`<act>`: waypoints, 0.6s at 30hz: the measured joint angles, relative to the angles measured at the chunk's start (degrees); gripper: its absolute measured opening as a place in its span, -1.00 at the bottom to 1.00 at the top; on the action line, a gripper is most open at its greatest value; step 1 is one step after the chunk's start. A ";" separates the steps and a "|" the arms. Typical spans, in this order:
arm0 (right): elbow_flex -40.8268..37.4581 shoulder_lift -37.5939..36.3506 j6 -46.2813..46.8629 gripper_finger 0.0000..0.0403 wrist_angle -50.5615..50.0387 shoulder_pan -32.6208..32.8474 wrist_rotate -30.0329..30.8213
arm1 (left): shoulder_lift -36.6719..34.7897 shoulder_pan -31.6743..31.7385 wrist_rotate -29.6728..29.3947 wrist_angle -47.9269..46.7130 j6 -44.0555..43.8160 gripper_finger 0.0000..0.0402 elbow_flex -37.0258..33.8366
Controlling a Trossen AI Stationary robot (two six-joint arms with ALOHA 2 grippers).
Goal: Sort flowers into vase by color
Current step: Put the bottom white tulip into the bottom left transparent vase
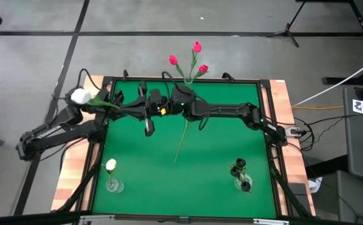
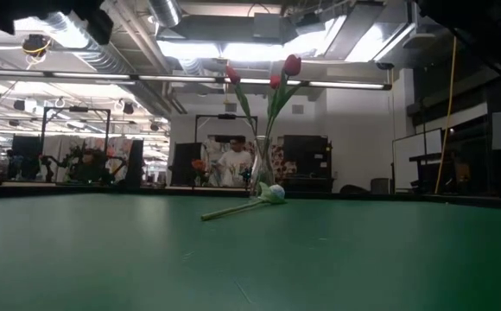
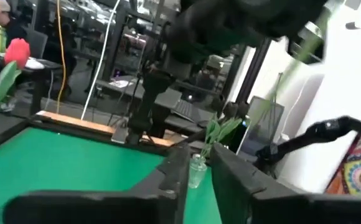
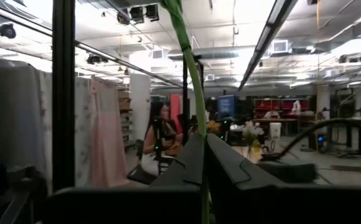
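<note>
Overhead looks straight down, low camera level; both share the green table [image 1: 219, 144].

The flat green matt cloth-like desk [image 1: 219, 144] is showing no shine, and its pale wooden edge boards [image 1: 75, 165] are looking smooth with visible grain. Just beyond the dark matt plastic right hand [image 4: 204, 163], the clear glossy glass vase [image 2: 263, 177] is catching light. The thin green stem [image 4: 190, 68] clamped in that hand is looking smooth and plastic.
</note>
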 joint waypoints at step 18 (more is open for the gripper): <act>-0.02 -0.57 -5.54 -0.96 -5.55 -1.65 4.13 | -2.20 -1.06 -5.72 0.12 3.36 0.11 0.60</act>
